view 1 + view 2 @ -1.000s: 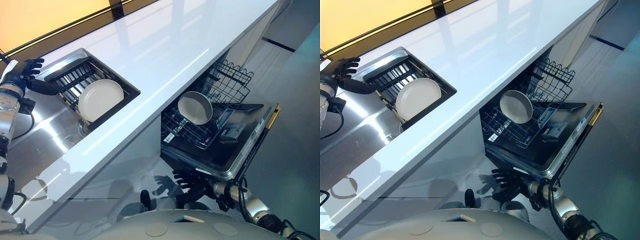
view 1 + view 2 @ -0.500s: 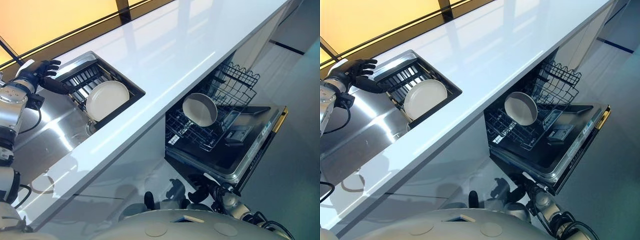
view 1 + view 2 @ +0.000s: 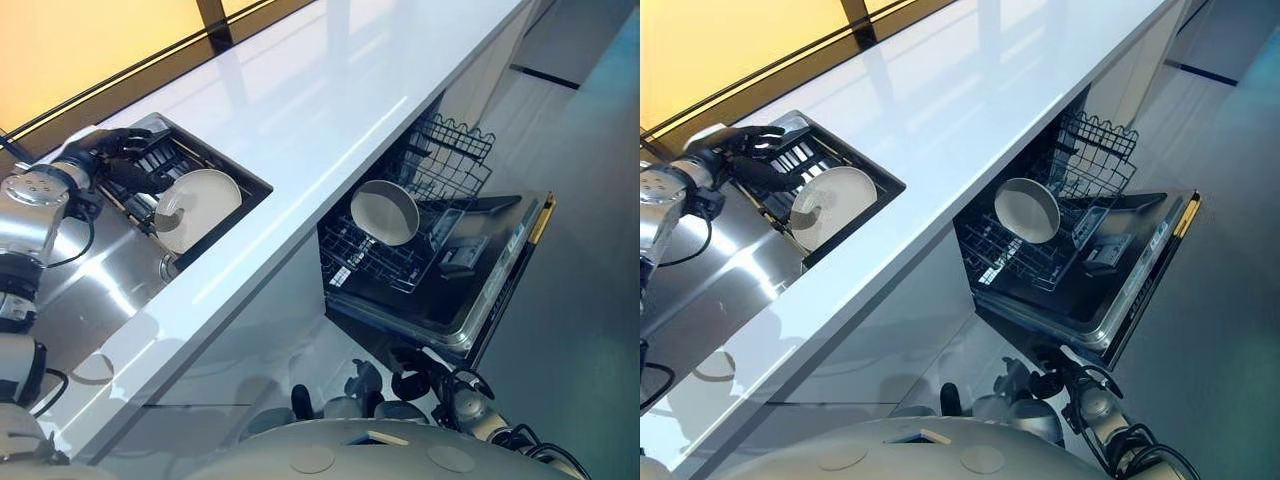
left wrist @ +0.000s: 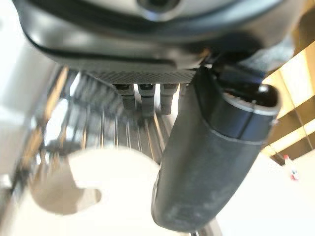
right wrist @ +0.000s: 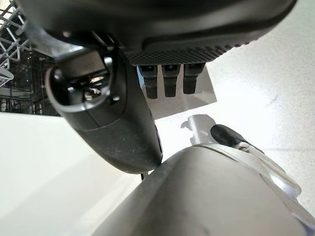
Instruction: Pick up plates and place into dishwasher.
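Plate point(image 3: 200, 205) in sink rack: near edge partly behind left hand point(image 3: 125, 160); contact unclear.

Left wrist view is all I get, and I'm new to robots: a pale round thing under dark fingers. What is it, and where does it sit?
Observer: A round white plate, lying in the black sink rack set into the glossy white counter.
Operator: Is it held?
Observer: No. The left robot hand is open above the rack, beside the plate.
Operator: Where should it go?
Observer: The open dishwasher's black wire rack, where a white bowl already stands.
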Controlling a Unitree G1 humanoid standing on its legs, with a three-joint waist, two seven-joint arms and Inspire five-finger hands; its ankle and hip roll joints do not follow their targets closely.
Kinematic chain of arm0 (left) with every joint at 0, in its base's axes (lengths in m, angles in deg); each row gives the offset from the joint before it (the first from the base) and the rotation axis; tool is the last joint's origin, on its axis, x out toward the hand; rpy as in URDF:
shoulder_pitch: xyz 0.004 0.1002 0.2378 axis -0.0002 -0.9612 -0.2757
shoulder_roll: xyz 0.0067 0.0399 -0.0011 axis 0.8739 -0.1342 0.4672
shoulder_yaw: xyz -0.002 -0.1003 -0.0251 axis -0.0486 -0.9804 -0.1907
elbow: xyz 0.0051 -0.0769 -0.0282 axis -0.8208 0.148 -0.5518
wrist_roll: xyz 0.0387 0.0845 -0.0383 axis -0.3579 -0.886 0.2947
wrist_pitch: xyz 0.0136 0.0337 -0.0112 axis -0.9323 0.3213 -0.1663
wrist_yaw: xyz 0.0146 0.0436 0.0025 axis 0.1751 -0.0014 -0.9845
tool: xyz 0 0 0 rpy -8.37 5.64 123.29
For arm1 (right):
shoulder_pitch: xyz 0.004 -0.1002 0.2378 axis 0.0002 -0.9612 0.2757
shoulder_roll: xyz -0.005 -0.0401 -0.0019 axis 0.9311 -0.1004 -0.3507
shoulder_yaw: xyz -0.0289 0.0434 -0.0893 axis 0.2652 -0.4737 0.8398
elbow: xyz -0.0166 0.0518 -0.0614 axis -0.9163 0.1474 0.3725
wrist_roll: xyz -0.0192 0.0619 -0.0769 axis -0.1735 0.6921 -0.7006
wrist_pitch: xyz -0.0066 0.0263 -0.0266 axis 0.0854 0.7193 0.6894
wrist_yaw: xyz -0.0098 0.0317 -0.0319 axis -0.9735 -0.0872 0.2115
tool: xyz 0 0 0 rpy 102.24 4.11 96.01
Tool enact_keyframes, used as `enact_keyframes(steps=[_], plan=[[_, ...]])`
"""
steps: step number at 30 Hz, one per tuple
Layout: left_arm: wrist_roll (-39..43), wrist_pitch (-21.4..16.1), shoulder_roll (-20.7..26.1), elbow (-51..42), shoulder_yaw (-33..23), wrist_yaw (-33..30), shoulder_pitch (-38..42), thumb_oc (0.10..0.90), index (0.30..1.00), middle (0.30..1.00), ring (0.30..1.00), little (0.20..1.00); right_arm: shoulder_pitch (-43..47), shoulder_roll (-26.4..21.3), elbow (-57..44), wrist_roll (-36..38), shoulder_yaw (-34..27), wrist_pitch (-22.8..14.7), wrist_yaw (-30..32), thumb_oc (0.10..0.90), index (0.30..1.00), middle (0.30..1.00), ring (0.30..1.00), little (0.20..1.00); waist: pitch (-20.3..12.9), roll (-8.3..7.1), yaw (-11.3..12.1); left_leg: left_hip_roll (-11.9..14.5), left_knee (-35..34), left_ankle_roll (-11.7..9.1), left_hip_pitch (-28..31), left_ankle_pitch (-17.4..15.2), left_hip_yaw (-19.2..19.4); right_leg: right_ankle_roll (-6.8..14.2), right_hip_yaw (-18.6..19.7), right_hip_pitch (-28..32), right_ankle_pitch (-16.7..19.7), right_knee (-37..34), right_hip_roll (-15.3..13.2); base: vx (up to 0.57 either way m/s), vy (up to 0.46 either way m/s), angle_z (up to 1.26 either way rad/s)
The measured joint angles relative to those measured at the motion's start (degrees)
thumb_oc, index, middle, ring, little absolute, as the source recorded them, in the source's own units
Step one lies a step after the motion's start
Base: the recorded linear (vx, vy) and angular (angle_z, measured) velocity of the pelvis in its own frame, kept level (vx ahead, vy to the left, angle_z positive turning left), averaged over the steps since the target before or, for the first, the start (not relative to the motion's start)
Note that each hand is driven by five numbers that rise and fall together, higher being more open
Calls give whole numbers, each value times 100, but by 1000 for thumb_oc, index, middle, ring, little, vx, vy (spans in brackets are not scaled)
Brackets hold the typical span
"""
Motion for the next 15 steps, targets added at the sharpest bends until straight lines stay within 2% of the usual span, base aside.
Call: enact_keyframes(steps=[4, 6, 10, 15], plan=[[153, 300, -241, 11, 241, 347, 23, 800, 900, 900, 900, 900, 73, -5, -25, 0, -36, 4, 66, 800, 900, 900, 900, 900, 185, -21, -35, -16, -1, 34, -24, 1, 104, 42, 91, -151, -29, 176, -31, -15, 33, -9], [111, 337, -253, 60, 237, 383, 135, 800, 900, 900, 900, 900, 134, -18, -31, 1, -39, 9, 98, 800, 900, 900, 900, 900, 323, -17, -17, -16, -3, 50, -25, 18, 114, 49, 123, -173, -35, 229, -35, -20, 40, -6], [-127, 364, -238, 171, 269, 736, 377, 800, 900, 900, 900, 900, 182, -102, -42, 1, -38, 42, 130, 800, 900, 900, 900, 900, 400, 40, 28, -19, 1, 59, -95, 30, 149, 77, 137, -293, -56, 298, -38, -13, 27, -3], [-258, 439, -224, 444, 356, 759, 680, 800, 900, 900, 900, 900, 177, -184, -26, 0, -33, 109, 177, 800, 900, 900, 900, 900, 429, 53, 19, -22, 9, 71, -137, 46, 148, 61, 125, -325, -43, 318, -37, 0, 0, 0]])
